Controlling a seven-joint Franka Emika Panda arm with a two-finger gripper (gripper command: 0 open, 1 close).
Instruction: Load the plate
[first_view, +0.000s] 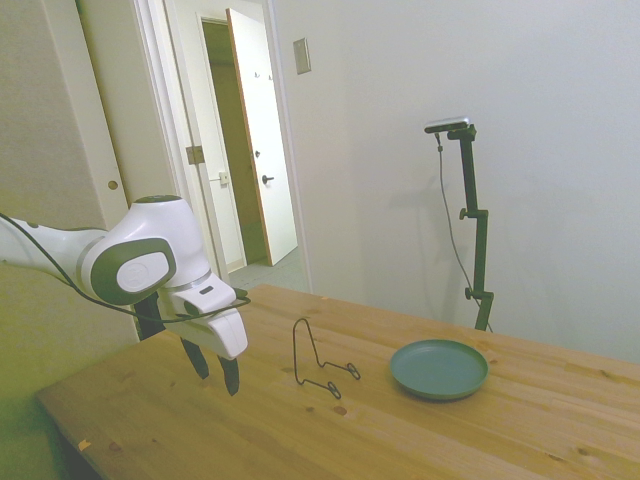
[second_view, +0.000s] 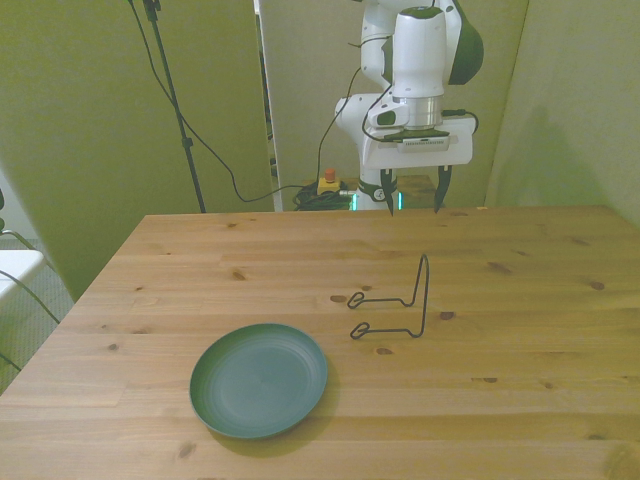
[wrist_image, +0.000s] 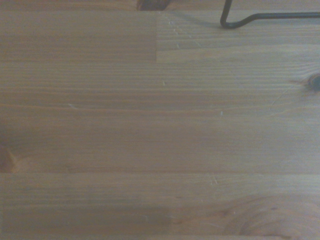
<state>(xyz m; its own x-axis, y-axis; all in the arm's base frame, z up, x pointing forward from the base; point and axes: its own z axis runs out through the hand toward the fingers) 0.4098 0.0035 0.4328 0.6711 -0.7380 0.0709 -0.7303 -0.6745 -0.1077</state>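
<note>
No readable writing shows anywhere. The plate (second_view: 259, 380) lies flat on the table (second_view: 520, 400), toward the front view's left, near the wire stand (second_view: 400, 305) but apart from it. The gripper (second_view: 412, 192) hovers empty above the far edge, fingers (first_view: 231, 375) spread.

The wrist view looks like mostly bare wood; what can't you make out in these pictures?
- Wrist view: the plate is out of frame; only a bend of the wire stand shows, cut by the edge.
- Side view: the table is cut off at the bottom and right edges.
</note>
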